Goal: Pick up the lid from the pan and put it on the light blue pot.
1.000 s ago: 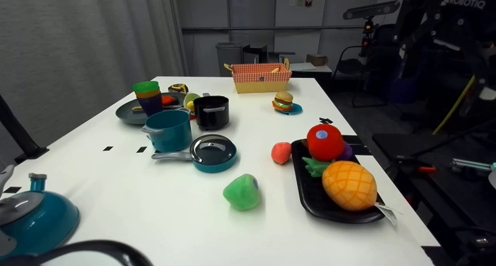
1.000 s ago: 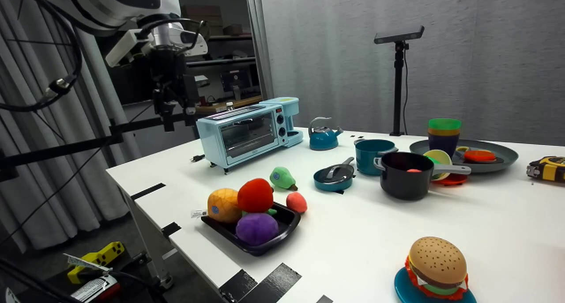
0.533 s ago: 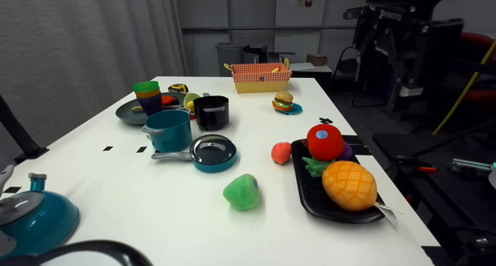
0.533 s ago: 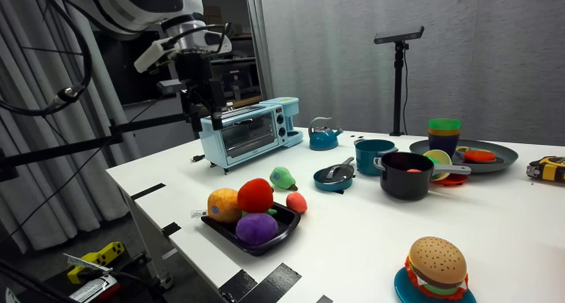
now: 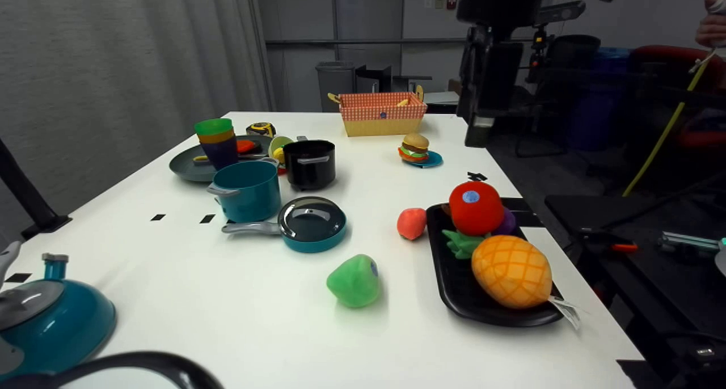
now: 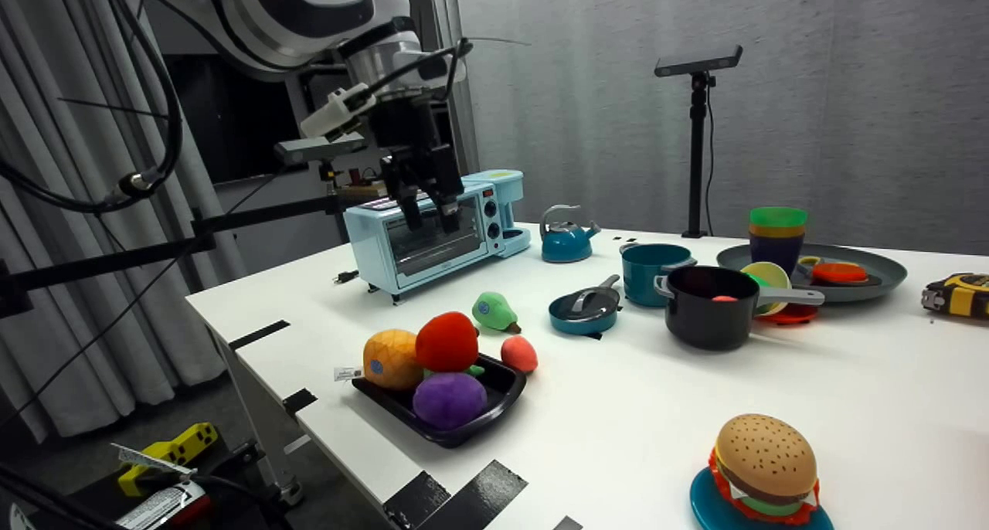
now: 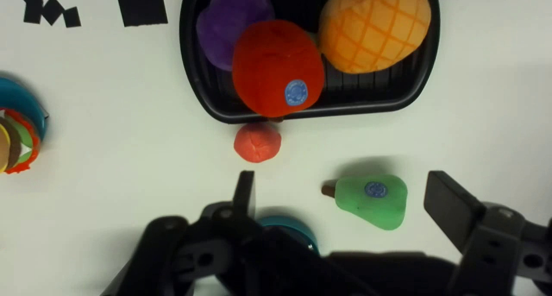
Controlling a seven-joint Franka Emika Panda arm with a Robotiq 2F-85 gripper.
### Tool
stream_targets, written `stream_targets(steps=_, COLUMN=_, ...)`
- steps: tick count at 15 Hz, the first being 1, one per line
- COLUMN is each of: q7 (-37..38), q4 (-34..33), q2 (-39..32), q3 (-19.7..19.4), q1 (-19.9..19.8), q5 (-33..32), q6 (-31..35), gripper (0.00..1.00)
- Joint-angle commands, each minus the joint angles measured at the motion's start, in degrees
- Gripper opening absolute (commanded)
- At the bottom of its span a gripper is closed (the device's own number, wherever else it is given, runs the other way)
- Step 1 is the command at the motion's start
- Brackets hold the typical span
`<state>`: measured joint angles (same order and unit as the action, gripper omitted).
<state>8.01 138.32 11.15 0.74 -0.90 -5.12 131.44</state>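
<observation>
The lid (image 5: 311, 217), dark with a grey knob, sits on the small teal pan (image 5: 315, 245); the lid (image 6: 593, 304) and pan (image 6: 579, 327) also show in another exterior view. The light blue pot (image 5: 248, 195) stands uncovered beside the pan's handle; it also shows in an exterior view (image 6: 643, 276). My gripper (image 6: 431, 225) is open and empty, high above the table on the fruit-tray side, apart from the lid. In the wrist view, the gripper (image 7: 340, 184) spans the green pear, and the pan's rim (image 7: 282, 221) and lid are mostly hidden behind it.
A green plush pear (image 5: 354, 281) and red plush fruit (image 5: 411, 223) lie near the pan. A black tray (image 5: 448, 287) of plush fruit stands at the table edge. A black pot (image 5: 309, 165) stands close to the light blue pot. A toaster oven (image 6: 433, 240) and kettle (image 6: 566, 244) stand farther off.
My arm and open gripper have moved in over the table: leftward in one exterior view, rightward and slightly down in another. The lid, pan and pot have not moved.
</observation>
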Motion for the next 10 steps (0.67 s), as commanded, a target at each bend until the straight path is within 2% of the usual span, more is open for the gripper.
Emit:
stream_targets(steps=1, q7=-1.63, q4=-1.47, q2=-3.32, q3=-1.7, q1=-1.78, q5=-1.35, q6=7.02, gripper=1.0)
stream_targets(steps=4, q7=-2.48, q4=-2.39, q2=-5.4, q3=-2.83, q1=-2.83, q5=-2.68, q6=11.09, gripper=1.0)
stream_targets(steps=5, q7=-1.49, q4=-0.93, q2=-3.57, q3=-2.33, q1=-2.06, q5=-1.16, q6=8.88, gripper=1.0)
stream_targets(steps=10, q7=-1.68, q4=-1.86, q2=-5.01, q3=-2.84, q1=-2.43, q5=-1.65, q6=10.22, gripper=1.0)
